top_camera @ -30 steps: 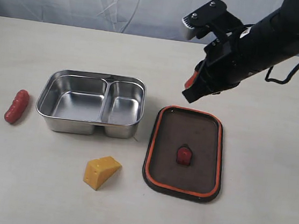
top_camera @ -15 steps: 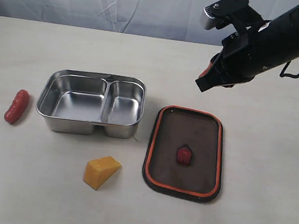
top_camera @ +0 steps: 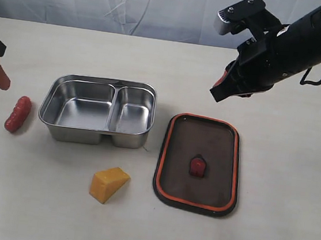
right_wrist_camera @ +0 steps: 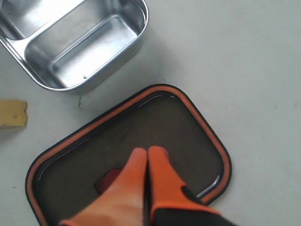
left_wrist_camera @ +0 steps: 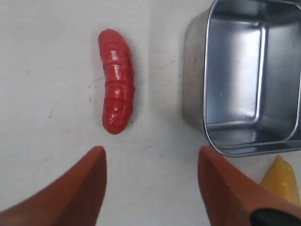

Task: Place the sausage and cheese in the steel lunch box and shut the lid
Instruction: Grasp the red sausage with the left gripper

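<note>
Your left hand [left_wrist_camera: 151,160], fingers apart, hovers just short of the sausage [left_wrist_camera: 116,88], which lies on the tabletop [left_wrist_camera: 42,122] beside the box [left_wrist_camera: 193,94]. Close off-centre and you may roll the sausage away. Your right hand [right_wrist_camera: 147,155], fingers together and empty, hangs above the lid [right_wrist_camera: 188,127].

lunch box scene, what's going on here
A two-armed robot is packing a steel lunch box, which sits empty. The left fingers hover open near the sausage on the table, not touching it. The right fingers are shut, hanging in the air near the lid, which lies beside the box. The cheese lies outside it.
</note>
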`<act>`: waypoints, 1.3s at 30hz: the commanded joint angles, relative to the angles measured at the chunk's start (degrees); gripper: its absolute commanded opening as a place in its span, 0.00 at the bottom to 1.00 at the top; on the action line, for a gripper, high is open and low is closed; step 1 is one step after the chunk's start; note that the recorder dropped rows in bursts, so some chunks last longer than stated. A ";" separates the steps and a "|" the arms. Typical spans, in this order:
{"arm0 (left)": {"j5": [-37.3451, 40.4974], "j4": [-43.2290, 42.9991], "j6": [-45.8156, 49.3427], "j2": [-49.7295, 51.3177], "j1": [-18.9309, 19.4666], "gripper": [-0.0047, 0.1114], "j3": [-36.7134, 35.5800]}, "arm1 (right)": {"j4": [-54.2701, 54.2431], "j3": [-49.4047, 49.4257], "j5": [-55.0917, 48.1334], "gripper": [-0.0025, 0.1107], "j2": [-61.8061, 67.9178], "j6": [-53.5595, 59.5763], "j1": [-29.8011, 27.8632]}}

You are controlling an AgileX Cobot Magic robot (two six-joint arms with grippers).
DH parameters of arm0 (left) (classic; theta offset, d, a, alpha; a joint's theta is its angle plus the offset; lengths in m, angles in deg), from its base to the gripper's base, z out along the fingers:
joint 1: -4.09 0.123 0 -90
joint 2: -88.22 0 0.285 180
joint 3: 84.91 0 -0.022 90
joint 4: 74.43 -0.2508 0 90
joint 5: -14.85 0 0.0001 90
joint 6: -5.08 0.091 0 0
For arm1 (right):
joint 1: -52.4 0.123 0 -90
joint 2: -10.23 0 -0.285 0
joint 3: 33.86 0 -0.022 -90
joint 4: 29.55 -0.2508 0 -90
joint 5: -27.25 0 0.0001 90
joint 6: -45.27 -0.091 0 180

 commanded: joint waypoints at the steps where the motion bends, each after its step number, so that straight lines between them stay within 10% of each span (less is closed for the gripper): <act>1: -1.35 2.55 0.35 5.12 -1.67 0.54 0.61 | -0.17 -0.27 -0.47 0.02 -0.55 0.08 -0.29; 29: -16.87 -8.59 -10.42 17.25 -9.62 0.52 1.50 | -0.28 -0.27 -3.12 0.02 -0.55 -0.87 -0.29; 39: -15.44 -11.64 -12.23 18.26 -9.62 0.04 1.87 | -0.28 -0.27 -3.12 0.02 -0.55 -0.98 -0.29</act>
